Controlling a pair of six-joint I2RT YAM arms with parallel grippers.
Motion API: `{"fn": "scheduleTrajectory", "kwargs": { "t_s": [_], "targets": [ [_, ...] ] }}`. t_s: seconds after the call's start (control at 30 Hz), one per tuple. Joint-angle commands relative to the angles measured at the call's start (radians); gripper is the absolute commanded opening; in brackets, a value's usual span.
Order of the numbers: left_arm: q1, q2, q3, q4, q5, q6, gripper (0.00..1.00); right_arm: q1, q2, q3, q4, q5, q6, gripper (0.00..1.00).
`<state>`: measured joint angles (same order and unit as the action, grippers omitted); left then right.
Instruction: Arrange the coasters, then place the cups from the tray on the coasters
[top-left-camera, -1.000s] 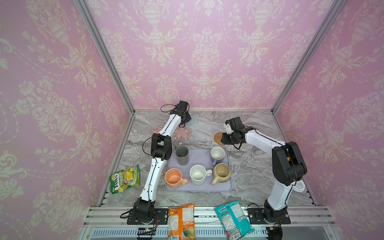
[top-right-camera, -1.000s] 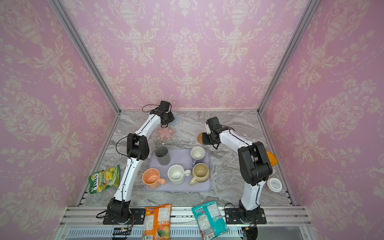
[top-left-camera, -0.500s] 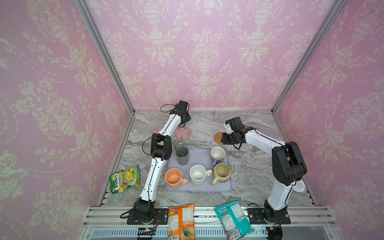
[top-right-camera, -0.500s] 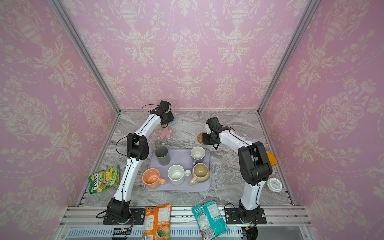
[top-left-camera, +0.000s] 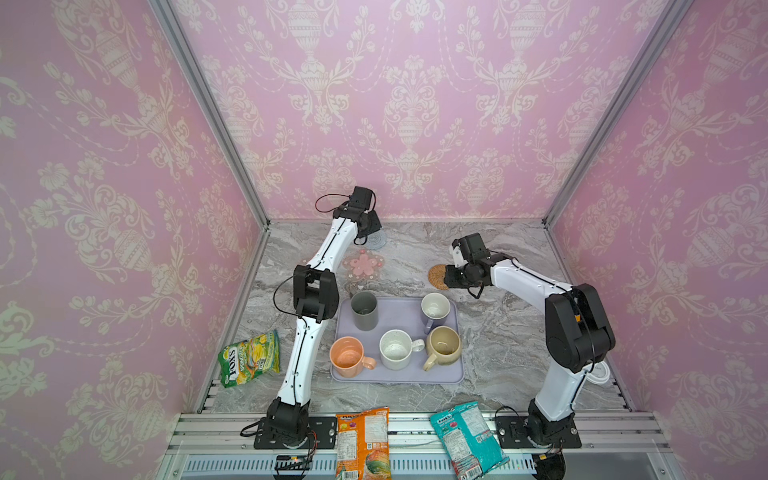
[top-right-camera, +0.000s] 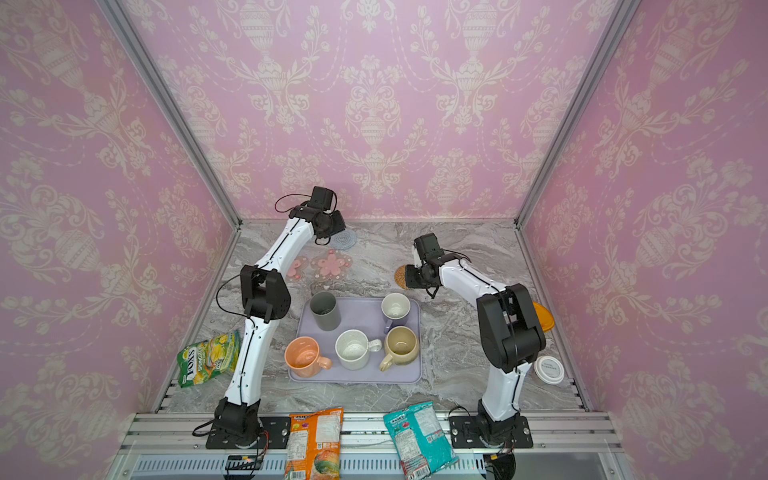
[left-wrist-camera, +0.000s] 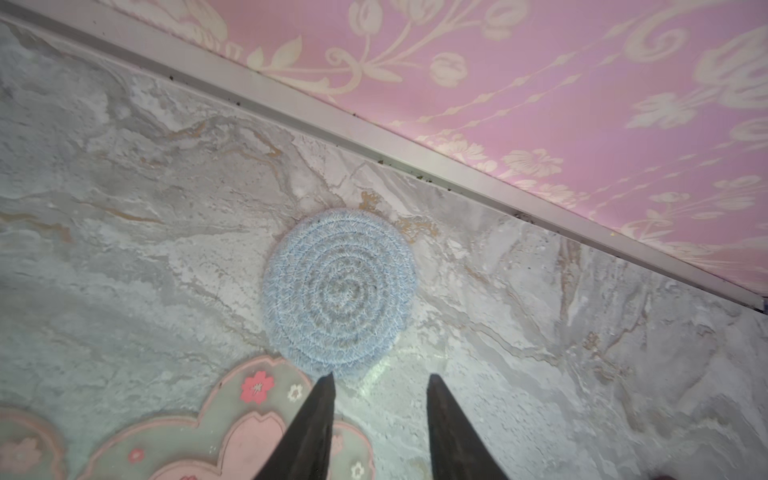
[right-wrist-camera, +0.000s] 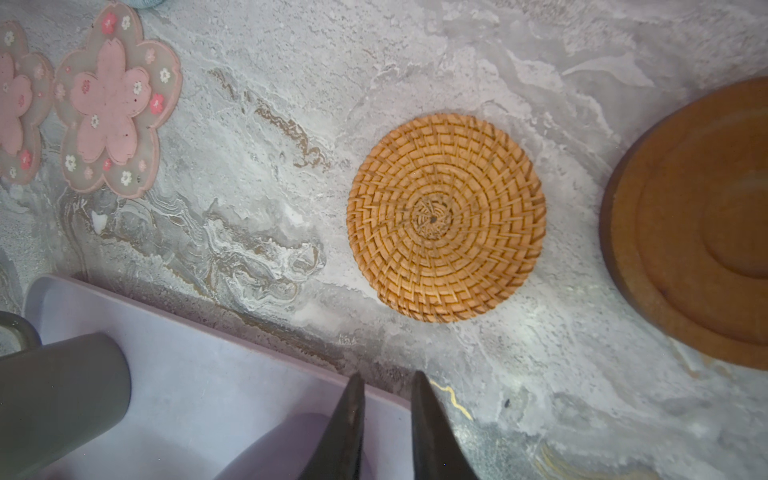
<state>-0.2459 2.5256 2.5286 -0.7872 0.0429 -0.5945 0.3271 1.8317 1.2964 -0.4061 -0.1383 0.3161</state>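
The grey-blue woven coaster (left-wrist-camera: 340, 291) lies flat near the back wall, also in a top view (top-left-camera: 376, 240). My left gripper (left-wrist-camera: 380, 378) is open just short of it, one finger over a pink flower coaster (left-wrist-camera: 249, 424). Two flower coasters (top-right-camera: 331, 264) (top-right-camera: 296, 267) lie side by side. The tan rattan coaster (right-wrist-camera: 446, 218) and the brown wooden coaster (right-wrist-camera: 698, 220) lie apart on the marble. My right gripper (right-wrist-camera: 387, 376) hangs narrowly open and empty over the lavender tray's (right-wrist-camera: 187, 374) far rim. On the tray (top-left-camera: 395, 320) stand the grey tumbler (top-left-camera: 364, 309) and the lavender (top-left-camera: 435, 309), white speckled (top-left-camera: 397, 349), peach (top-left-camera: 349, 356) and beige (top-left-camera: 444, 347) cups.
A green snack bag (top-left-camera: 249, 357) lies at the left. Orange (top-left-camera: 363, 440) and teal (top-left-camera: 467, 436) bags lie on the front rail. A white-lidded container (top-right-camera: 548, 369) and an orange lid (top-right-camera: 542, 316) sit at the right edge behind my right arm. The back wall rail (left-wrist-camera: 374, 137) is close to the woven coaster.
The left gripper's jaws have spread apart beside the grey-blue coaster. The left arm has risen, the right arm has not visibly shifted, and the cups stand as before.
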Motion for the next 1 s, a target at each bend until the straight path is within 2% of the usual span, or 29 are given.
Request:
{"fn": "scheduleTrajectory", "kwargs": {
  "t_s": [0.0, 0.37, 0.47, 0.53, 0.83, 0.97],
  "targets": [
    [-0.013, -0.13, -0.091, -0.059, 0.008, 0.096, 0.4, -0.005, -0.033, 0.001, -0.014, 0.029, 0.004, 0.22],
    [-0.011, -0.598, -0.752, 0.121, -0.05, 0.224, 0.41, -0.005, -0.032, 0.011, -0.008, 0.036, -0.007, 0.18],
    [-0.003, -0.696, -0.876, 0.142, -0.079, 0.25, 0.41, -0.005, -0.022, 0.017, -0.007, 0.034, -0.008, 0.17],
    [0.003, -0.727, -0.921, 0.166, -0.09, 0.264, 0.4, -0.006, -0.014, 0.018, 0.001, 0.031, -0.003, 0.17],
    [0.016, -0.706, -0.905, 0.186, 0.001, 0.202, 0.37, -0.005, 0.028, 0.03, 0.032, 0.051, 0.02, 0.14],
    [0.015, -0.736, -0.957, 0.187, -0.007, 0.2, 0.37, -0.006, 0.065, 0.056, 0.036, 0.055, 0.017, 0.12]
  ]
}}
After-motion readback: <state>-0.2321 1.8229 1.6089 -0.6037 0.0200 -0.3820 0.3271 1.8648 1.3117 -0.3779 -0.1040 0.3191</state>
